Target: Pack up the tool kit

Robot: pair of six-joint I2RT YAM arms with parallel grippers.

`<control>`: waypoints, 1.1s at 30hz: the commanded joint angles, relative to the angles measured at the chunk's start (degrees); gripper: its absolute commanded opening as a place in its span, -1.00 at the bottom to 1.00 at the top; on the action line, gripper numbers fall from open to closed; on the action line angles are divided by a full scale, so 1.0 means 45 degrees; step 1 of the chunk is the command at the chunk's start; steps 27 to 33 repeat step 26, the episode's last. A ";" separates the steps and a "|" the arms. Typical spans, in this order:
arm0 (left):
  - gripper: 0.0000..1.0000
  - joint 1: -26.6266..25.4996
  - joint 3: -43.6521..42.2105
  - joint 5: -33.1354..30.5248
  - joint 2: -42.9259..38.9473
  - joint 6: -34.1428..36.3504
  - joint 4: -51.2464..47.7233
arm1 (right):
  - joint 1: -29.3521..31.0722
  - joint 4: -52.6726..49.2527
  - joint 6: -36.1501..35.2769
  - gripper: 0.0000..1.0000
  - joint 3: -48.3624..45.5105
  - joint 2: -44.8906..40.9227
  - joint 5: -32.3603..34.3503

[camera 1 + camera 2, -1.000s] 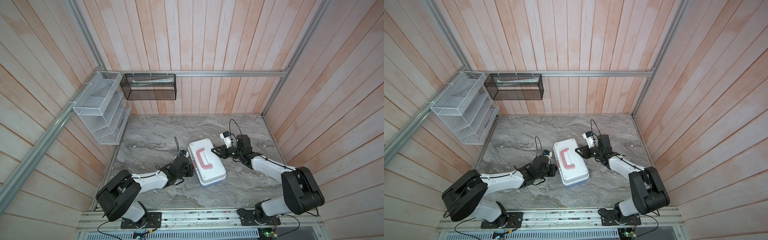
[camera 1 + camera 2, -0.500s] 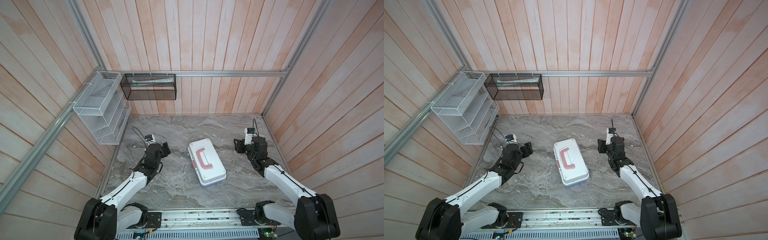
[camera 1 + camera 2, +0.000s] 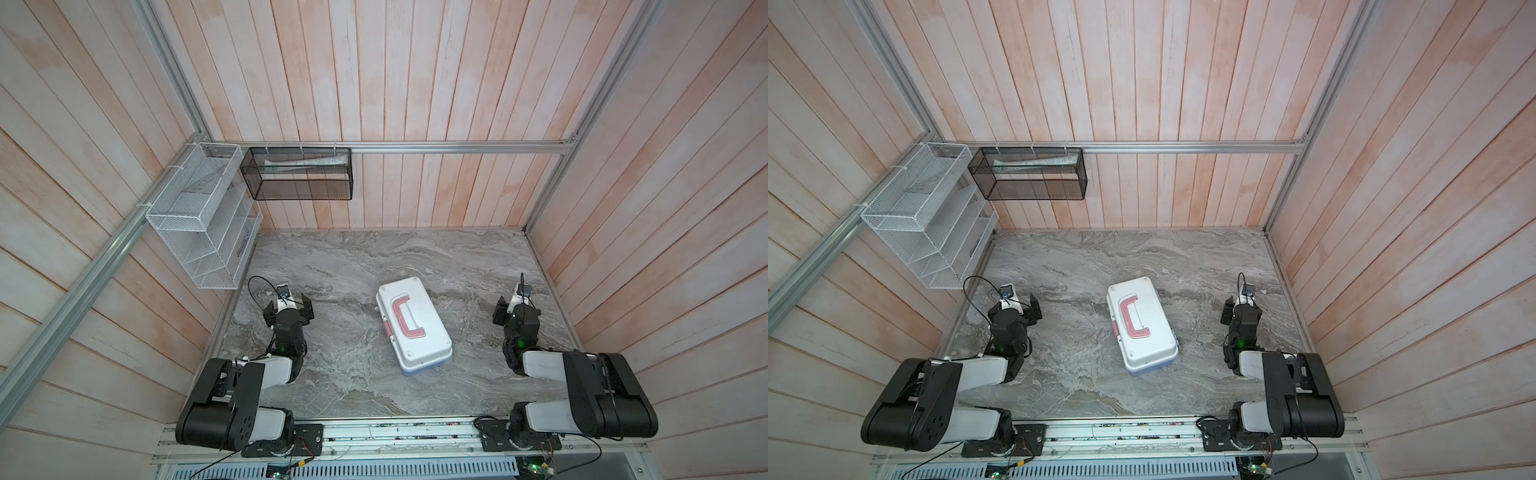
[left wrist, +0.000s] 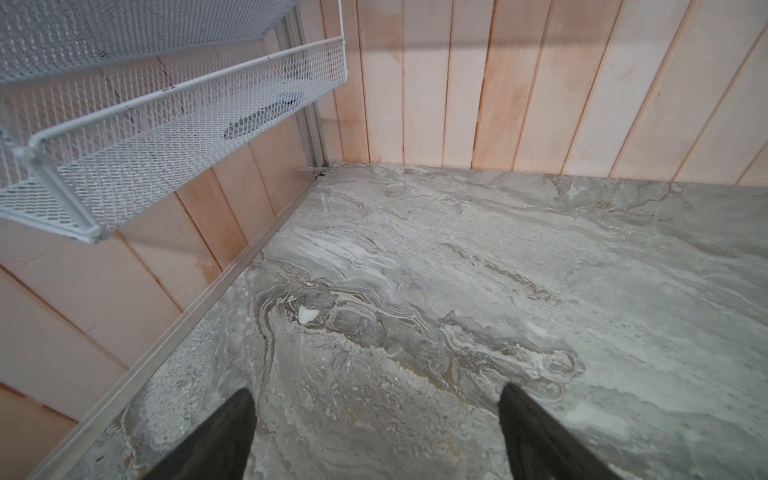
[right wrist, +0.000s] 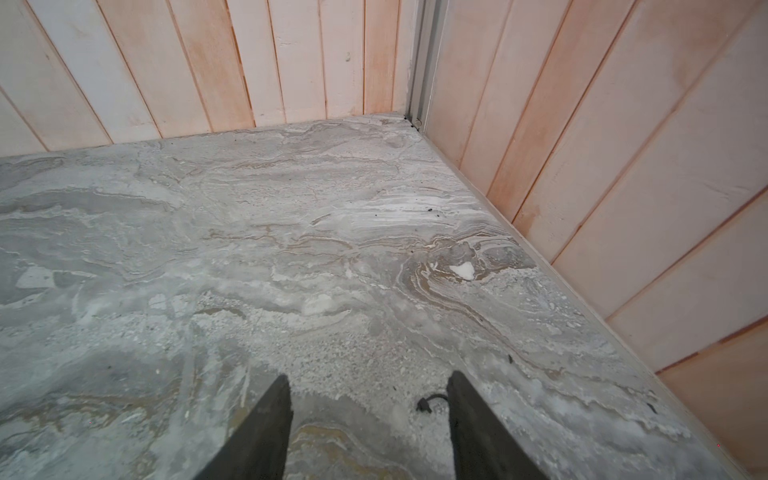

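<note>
The tool kit (image 3: 413,326) (image 3: 1142,326) lies closed in the middle of the marble table in both top views. It shows a white lid, a pink-red handle and a light blue base, and no loose tools are in sight. My left gripper (image 3: 288,306) (image 3: 1019,309) hangs well to its left, near the left wall. In the left wrist view this gripper (image 4: 377,390) is open over bare marble. Well to the box's right, by the right wall, is my right gripper (image 3: 515,309) (image 3: 1241,311). It (image 5: 370,376) is open too, with nothing between its fingers.
A white mesh rack (image 3: 199,224) (image 3: 930,224) (image 4: 166,124) is fixed to the left wall above the left gripper, with a dark object (image 4: 262,114) on one shelf. A black mesh basket (image 3: 299,174) (image 3: 1030,174) hangs on the back wall. A small black loop (image 5: 428,402) lies by a right finger.
Both grippers were at the toolbox's two ends a second ago. Both arms have drawn back to the sides of the table, and both grippers have opened. The box stays put.
</note>
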 commanded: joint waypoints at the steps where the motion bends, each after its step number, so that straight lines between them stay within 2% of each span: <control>1: 0.88 0.0541 -0.0024 0.2585 0.0851 0.0276 0.2373 | -0.0354 0.2915 -0.0239 0.16 -0.0151 0.0272 -0.1491; 3: 0.89 0.0723 -0.0245 0.3177 0.2485 0.0598 0.4812 | -0.0383 0.4892 -0.0324 0.18 -0.0676 0.1434 -0.1917; 4: 0.93 0.0778 -0.0148 0.3362 0.2094 0.0316 0.4013 | -0.0328 0.6565 -0.0468 0.18 -0.0832 0.2242 -0.2013; 5: 0.96 0.0879 0.0271 0.3281 0.1637 0.0070 0.2427 | -0.0199 0.5792 -0.0616 0.21 -0.0560 0.2178 -0.1769; 6: 1.00 0.0986 0.0431 0.3125 0.1935 -0.0030 0.2543 | -0.0169 0.3769 -0.0592 0.87 0.0023 0.1651 -0.1691; 7: 1.00 0.1088 0.0251 0.3291 0.2042 -0.0085 0.3115 | -0.0248 0.2859 -0.0519 0.96 0.0317 0.1405 -0.1878; 9: 1.00 0.1101 0.0356 0.3269 0.1896 -0.0139 0.2623 | -0.0266 0.5188 -0.0452 0.96 -0.0289 0.2092 -0.1787; 10: 1.00 0.1102 0.0336 0.3274 0.1900 -0.0137 0.2680 | -0.0267 0.5284 -0.0478 0.95 -0.0306 0.2154 -0.1809; 13: 1.00 0.1110 0.0348 0.3279 0.1915 -0.0135 0.2681 | -0.0276 0.3168 -0.0500 0.96 0.0228 0.1506 -0.1879; 16: 1.00 0.1101 0.0356 0.3282 0.1913 -0.0145 0.2668 | -0.0255 0.3999 -0.0403 0.96 -0.0010 0.1760 -0.1789; 19: 1.00 0.1109 0.0349 0.3282 0.1913 -0.0145 0.2686 | -0.0266 0.3424 -0.0480 0.96 0.0153 0.1587 -0.1861; 33: 1.00 0.1143 0.0368 0.3341 0.1903 -0.0164 0.2647 | -0.0257 0.3552 -0.0461 0.96 0.0127 0.1625 -0.1850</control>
